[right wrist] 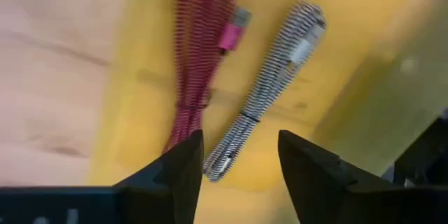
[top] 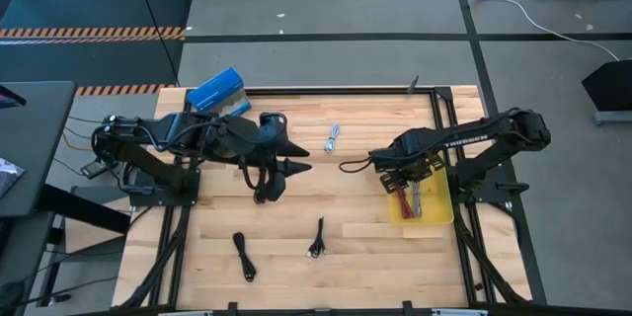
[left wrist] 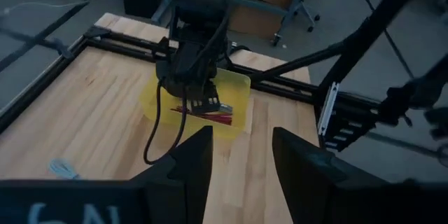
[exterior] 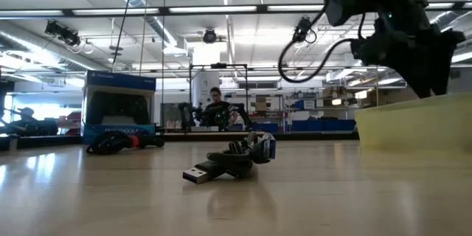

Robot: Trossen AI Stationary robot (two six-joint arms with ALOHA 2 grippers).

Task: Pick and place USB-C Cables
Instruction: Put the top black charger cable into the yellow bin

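Observation:
My right gripper (right wrist: 238, 168) is open and empty above the yellow bin (top: 439, 212) at the table's right. A maroon cable (right wrist: 203, 56) and a silver-grey cable (right wrist: 269, 77) lie side by side on the bin's floor. My left gripper (top: 301, 158) is open and empty over the middle of the table, pointing toward the right arm. A pale blue-white cable (top: 333, 138) lies on the table beyond it. Two black cable bundles (top: 244, 255) (top: 317, 240) lie near the front edge. One black bundle shows close up in the low view (exterior: 232, 162).
A blue rectangular box (top: 215, 89) stands at the table's far left corner, behind the left arm. A black frame rail (top: 336, 90) runs along the table's far edge. The bare wood between the two black bundles and the bin is free.

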